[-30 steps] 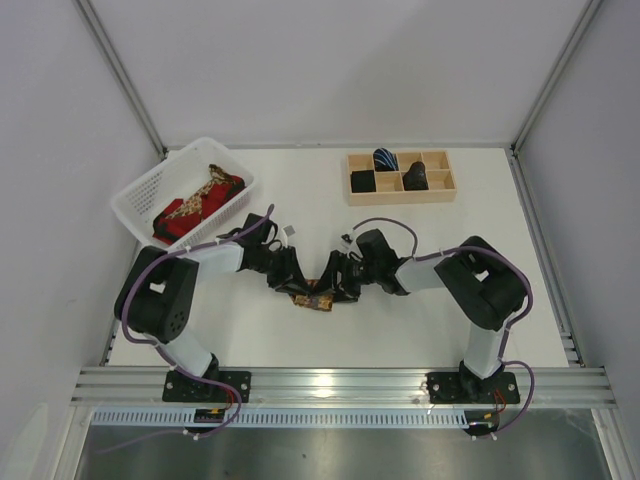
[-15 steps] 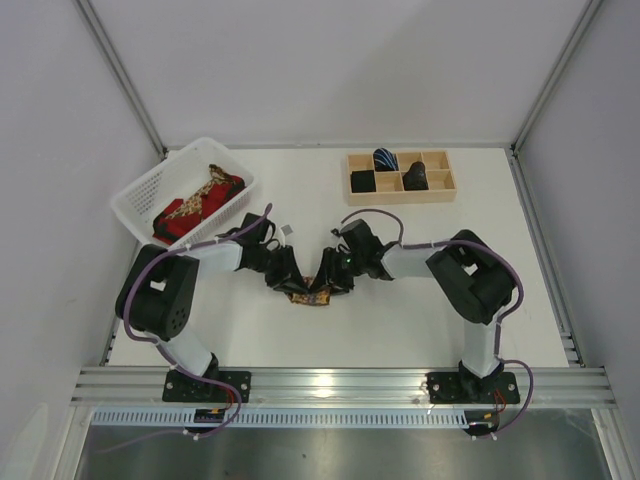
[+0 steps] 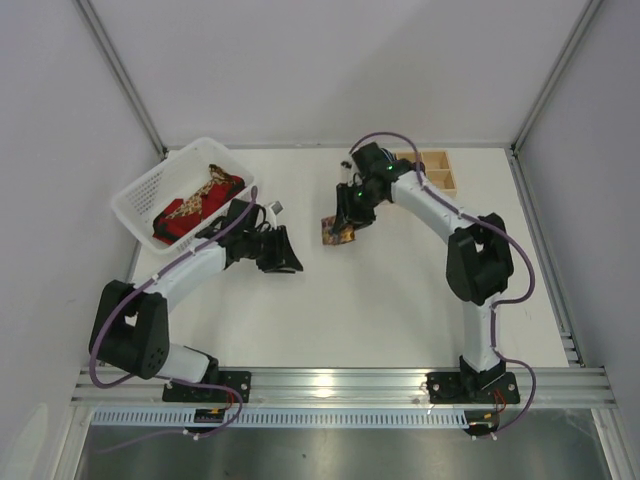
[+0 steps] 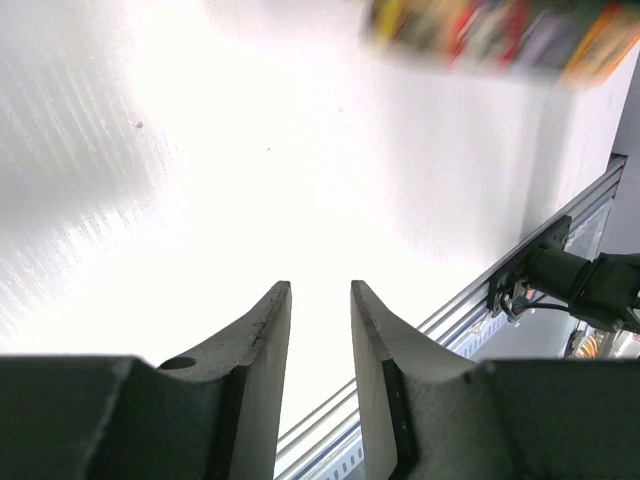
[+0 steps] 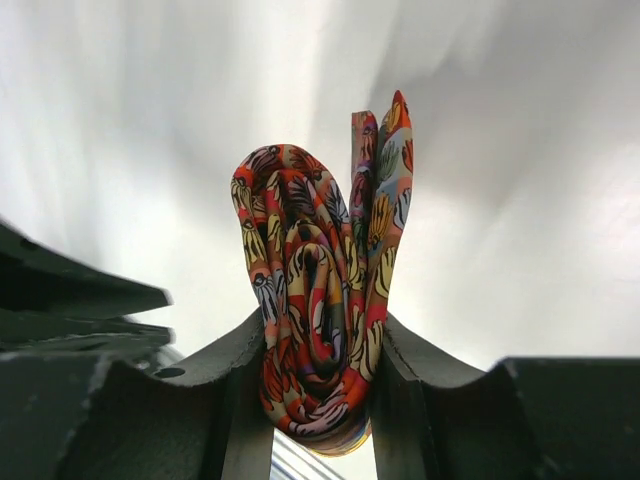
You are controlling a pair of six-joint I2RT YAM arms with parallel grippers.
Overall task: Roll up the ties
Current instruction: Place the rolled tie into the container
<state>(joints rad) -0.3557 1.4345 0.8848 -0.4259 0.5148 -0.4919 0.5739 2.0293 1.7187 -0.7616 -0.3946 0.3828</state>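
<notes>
My right gripper [image 3: 342, 222] is shut on the rolled multicoloured floral tie [image 5: 320, 300] and holds it above the table, left of the wooden tray [image 3: 436, 172]. The roll [image 3: 337, 230] is squeezed between both fingers, with a loose end sticking up. My left gripper [image 3: 290, 256] is open and empty, low over the table, to the left of the roll. In the left wrist view its fingers [image 4: 265, 350] stand apart with nothing between them, and the roll shows blurred at the top [image 4: 500, 35]. Red and gold paisley ties [image 3: 195, 205] lie in the white basket [image 3: 140, 195].
The wooden compartment tray at the back right is partly hidden by my right arm. The white basket stands at the back left. The aluminium rail [image 3: 340, 385] runs along the near edge. Purple cables run along both arms.
My right gripper has lifted the rolled floral tie from the table middle and carried it back and right, toward the tray. My left gripper has let go and drawn back to the left.
</notes>
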